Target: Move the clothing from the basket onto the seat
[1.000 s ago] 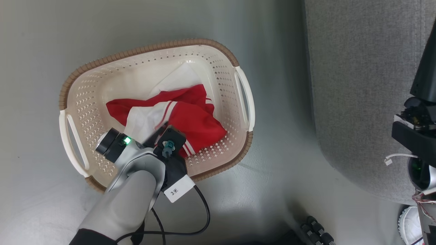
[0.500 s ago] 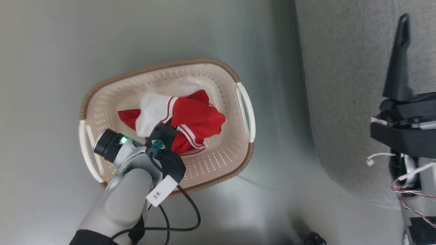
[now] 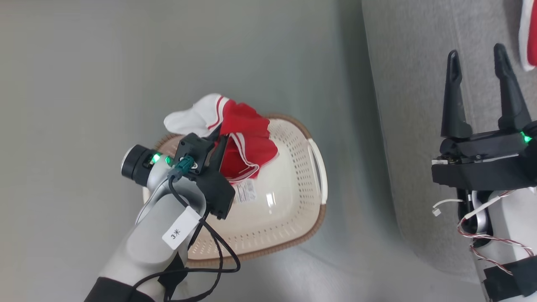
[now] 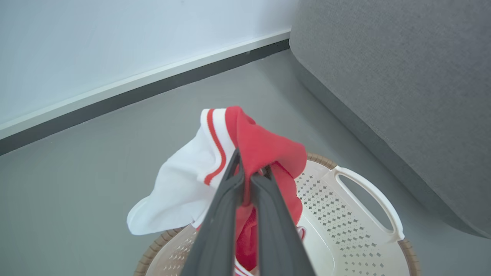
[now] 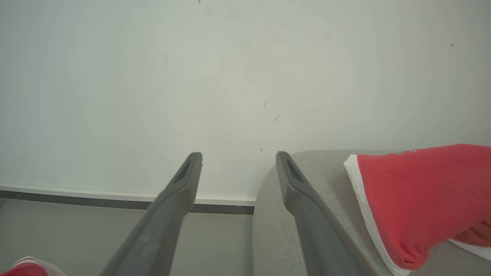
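The red and white garment [image 3: 245,138] hangs bunched from my left gripper [image 3: 221,147], above the basket [image 3: 312,222]. I cannot tell if its lowest fold touches the basket's bottom. In the left wrist view my two fingers are pressed nearly together on a red fold of it. The white part (the one with a red stripe at its edge) falls out past the basket's far rim.

The basket stands on the grey floor [image 3: 84,84], near the seat [image 3: 411,105], with a strip of floor between them. A second red garment [image 5: 418,191] with white trim lies on the seat. In the right wrist view it is to the right of my right gripper's fingers and apart from them.

My right gripper [image 3: 476,50] is over the seat's edge with its fingers spread wide and nothing between them. Beyond it there is a pale wall [image 5: 153,76] with a dark strip at the bottom.
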Controlling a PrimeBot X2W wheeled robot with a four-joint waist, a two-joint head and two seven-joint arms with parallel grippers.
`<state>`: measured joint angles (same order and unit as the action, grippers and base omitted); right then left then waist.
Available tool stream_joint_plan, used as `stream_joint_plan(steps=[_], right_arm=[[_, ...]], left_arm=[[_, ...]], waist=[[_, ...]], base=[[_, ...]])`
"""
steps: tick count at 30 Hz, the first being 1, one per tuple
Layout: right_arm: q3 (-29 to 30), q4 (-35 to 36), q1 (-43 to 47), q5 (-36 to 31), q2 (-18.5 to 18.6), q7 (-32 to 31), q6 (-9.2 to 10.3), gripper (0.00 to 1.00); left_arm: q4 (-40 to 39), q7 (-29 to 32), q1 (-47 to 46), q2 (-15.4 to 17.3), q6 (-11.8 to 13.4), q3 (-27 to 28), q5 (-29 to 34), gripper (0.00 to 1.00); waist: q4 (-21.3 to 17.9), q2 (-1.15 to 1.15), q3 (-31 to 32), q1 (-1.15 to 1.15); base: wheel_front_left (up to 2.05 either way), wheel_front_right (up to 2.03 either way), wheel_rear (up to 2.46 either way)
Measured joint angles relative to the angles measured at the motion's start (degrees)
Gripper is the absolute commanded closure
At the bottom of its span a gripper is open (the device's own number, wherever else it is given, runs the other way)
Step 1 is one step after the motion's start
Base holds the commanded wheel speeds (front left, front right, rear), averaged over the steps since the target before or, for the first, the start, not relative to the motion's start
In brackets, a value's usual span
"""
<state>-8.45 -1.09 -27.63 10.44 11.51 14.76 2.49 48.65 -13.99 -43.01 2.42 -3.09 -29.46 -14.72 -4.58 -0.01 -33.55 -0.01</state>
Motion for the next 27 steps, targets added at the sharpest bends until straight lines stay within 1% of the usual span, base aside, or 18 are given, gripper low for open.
stream_joint_plan(steps=[3, 8, 15, 16, 21, 27], right_arm=[[-0.30, -1.51, 0.04, 0.20, -0.62, 0.00, -0.21, 0.00], [-1.41, -4.46, 0.34, 0.20, -1.47, 0.00, -1.20, 0.00], [-3.07, -8.81, 0.53, 0.20, -2.16, -0.02, -2.83, 0.00], [-3.39, -9.55, 0.54, 0.20, -2.19, -0.03, -3.08, 0.00], [-4.99, -13.36, 0.55, 0.19, -2.93, -0.04, -4.54, 0.00], [-7.43, -18.79, 0.60, 0.13, -3.85, -0.04, -6.12, 0.00]], left_arm=[[-1.77, -0.26, -0.16, -0.03, -0.08, 0.02, -0.56, 1.00], [-4.17, -0.30, -0.64, -0.13, -0.96, -0.42, -3.02, 1.00], [-6.17, -0.30, -2.50, -0.23, -1.12, -0.21, -4.20, 1.00], [-6.26, -0.30, -2.76, -0.24, -1.52, -0.12, -4.63, 1.00], [-6.60, -0.31, -3.86, -0.27, -1.53, 0.25, -6.39, 1.00], [-5.59, -0.31, -4.20, -0.34, -1.70, -0.65, -8.50, 1.00]], waist=[[0.83, 0.00, 2.54, 0.00], [1.97, 0.00, 6.81, 0.00], [3.08, 0.00, 12.92, 0.00], [3.18, 0.00, 13.78, 0.00], [3.59, 0.00, 18.15, 0.00], [3.79, 0.00, 23.38, -0.01]], base=[[0.00, 0.00, 0.00], [0.00, 0.00, 0.00], [0.00, 0.00, 0.00], [0.00, 0.00, 0.00], [0.00, 0.00, 0.00], [0.00, 0.00, 0.00]])
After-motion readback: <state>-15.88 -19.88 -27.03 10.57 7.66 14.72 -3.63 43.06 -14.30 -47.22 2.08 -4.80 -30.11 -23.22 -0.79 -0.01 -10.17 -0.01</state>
